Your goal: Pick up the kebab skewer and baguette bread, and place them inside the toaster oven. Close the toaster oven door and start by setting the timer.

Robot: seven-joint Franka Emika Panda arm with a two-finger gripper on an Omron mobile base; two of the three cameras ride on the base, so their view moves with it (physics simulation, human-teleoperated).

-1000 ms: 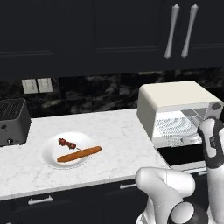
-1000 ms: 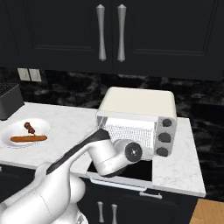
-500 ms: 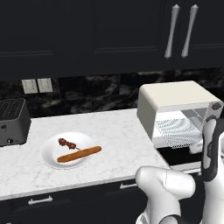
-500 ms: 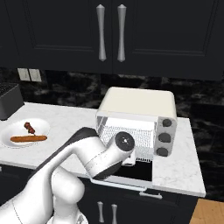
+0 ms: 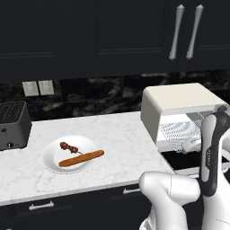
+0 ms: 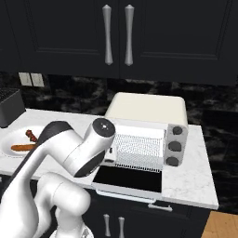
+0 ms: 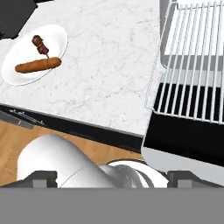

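The boxy cream toaster oven (image 5: 179, 105) is sitting right on the marble counter (image 5: 121, 139), its glass door (image 6: 128, 179) lying open. Left, the slim baguette bread (image 5: 81, 158) is lying crosswise on a round white plate (image 5: 49, 157), the kebab skewer (image 5: 68, 147) just behind. The gripper's fingers are standing apart.

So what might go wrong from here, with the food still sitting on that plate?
The kebab skewer and baguette bread lie close together on the white plate, so grabbing one could nudge the other off. The toaster oven door hangs open past the counter edge, and the wire rack sticks out, so a swinging arm might clip either. The baguette is long and could snag going in.
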